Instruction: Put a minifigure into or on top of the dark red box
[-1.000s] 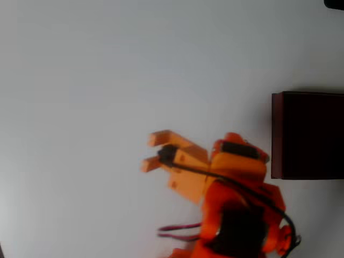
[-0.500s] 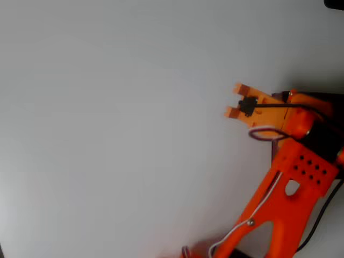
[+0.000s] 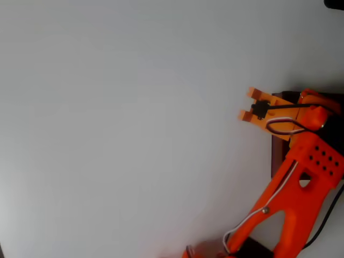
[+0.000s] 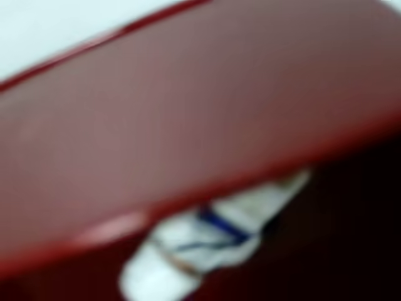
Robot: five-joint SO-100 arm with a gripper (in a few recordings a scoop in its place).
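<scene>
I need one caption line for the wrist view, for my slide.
Blurred close-up: the white minifigure with blue marks, just past the dark red box wall, against its dark interior.

- Overhead view: the orange arm (image 3: 301,183) covered most of the dark red box (image 3: 276,156); one strip of its left wall and a corner showed.
- The box's right part ran past the picture's right edge.
- The arm's base was cut off by the bottom edge.
- The pincer (image 3: 250,105) was small in frame; its jaw gap could not be judged.
- Wrist view: heavily blurred. The minifigure (image 4: 207,241) appeared as a white smear with blue marks, its upper part hidden behind the box wall (image 4: 188,125).
</scene>
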